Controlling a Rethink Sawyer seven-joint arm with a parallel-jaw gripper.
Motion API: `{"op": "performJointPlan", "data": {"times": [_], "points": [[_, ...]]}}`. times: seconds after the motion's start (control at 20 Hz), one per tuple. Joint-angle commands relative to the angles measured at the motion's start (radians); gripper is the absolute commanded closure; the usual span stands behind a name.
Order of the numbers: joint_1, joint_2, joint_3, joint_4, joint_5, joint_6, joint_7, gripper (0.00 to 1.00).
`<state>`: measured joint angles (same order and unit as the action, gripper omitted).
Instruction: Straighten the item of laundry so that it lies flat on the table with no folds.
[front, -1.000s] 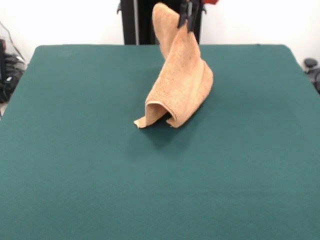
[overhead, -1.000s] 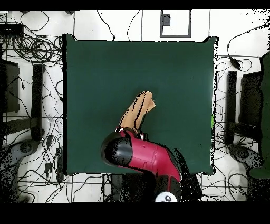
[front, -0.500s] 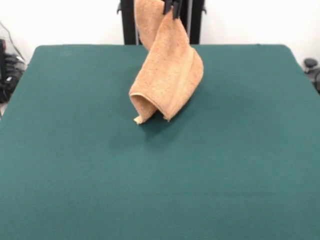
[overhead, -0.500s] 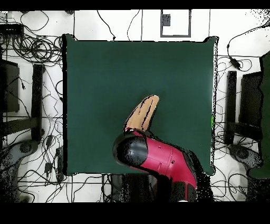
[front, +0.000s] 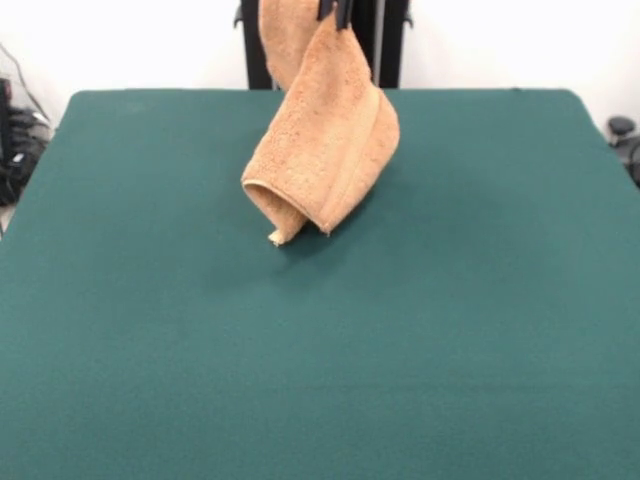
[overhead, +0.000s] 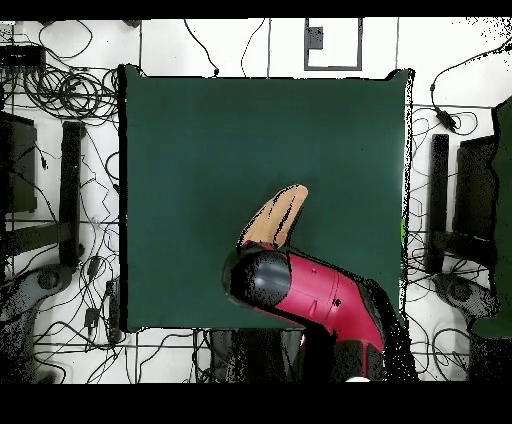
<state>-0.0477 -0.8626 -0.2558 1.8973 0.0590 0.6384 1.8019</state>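
The orange-tan towel (front: 322, 150), the item of laundry, hangs in a curled, folded drape from my gripper (front: 335, 12) at the top edge of the front view. The gripper is shut on the towel's upper edge, with only its black tips showing. The towel's lowest corner (front: 277, 238) just touches the dark green table (front: 320, 350). From overhead, the towel (overhead: 277, 215) shows as a narrow strip poking out from under the red and black arm (overhead: 300, 290), which hides the gripper.
Cables and black equipment (overhead: 60, 190) lie on the floor around the table. The black pedestal column (front: 258, 45) stands behind the table's far edge.
The gripper has carried the towel higher and to the left in the front view. More of the towel has lifted off the table; only its bottom corner still touches.
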Motion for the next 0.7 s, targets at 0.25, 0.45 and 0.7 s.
{"op": "performJointPlan", "data": {"times": [0.25,0.45,0.7], "points": [[0.018,0.012,0.031,-0.135,-0.042,0.232,0.107,1.0],[0.016,0.014,0.032,-0.179,-0.056,0.282,0.096,1.0],[-0.002,0.012,0.052,-0.238,-0.063,0.353,0.07,1.0]]}}
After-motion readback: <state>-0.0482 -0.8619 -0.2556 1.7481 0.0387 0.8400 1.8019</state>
